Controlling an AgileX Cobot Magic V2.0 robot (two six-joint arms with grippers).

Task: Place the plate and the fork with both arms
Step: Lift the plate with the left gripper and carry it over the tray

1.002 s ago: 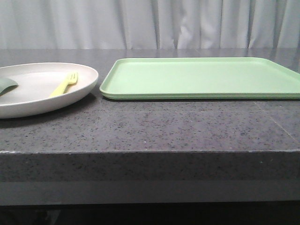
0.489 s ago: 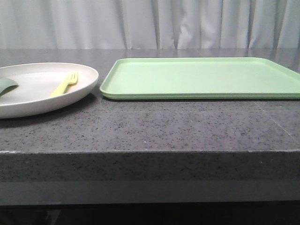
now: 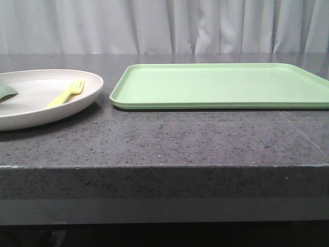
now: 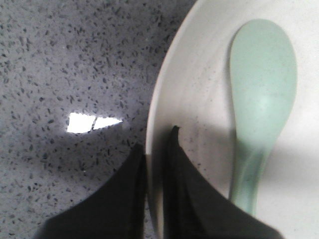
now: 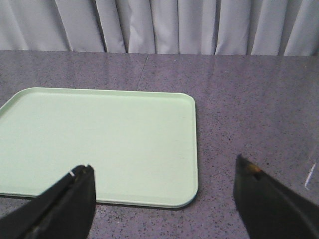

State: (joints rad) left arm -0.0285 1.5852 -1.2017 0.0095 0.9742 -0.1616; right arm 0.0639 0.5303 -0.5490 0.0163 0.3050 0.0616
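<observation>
The cream plate [image 3: 31,116] rests on the dark stone table at the far left of the front view. The pale-yellow fork [image 3: 64,94] lies inside it. In the left wrist view my left gripper [image 4: 157,138] is shut on the plate [image 4: 199,89] rim, one finger outside and one inside. My right gripper [image 5: 162,167] is open and holds nothing; it hangs over the table near the front corner of the green tray [image 5: 99,139]. Neither gripper shows in the front view.
A teal-green spoon [image 4: 261,94] lies in the plate beside my left fingers, also seen as the teal spoon [image 3: 6,92] at the plate's left. The rectangular light-green tray [image 3: 221,85] lies right of the plate. A grey curtain hangs behind the table.
The plate has slid a little to the left, away from the tray, carrying the fork and the spoon with it. The tray has not moved.
</observation>
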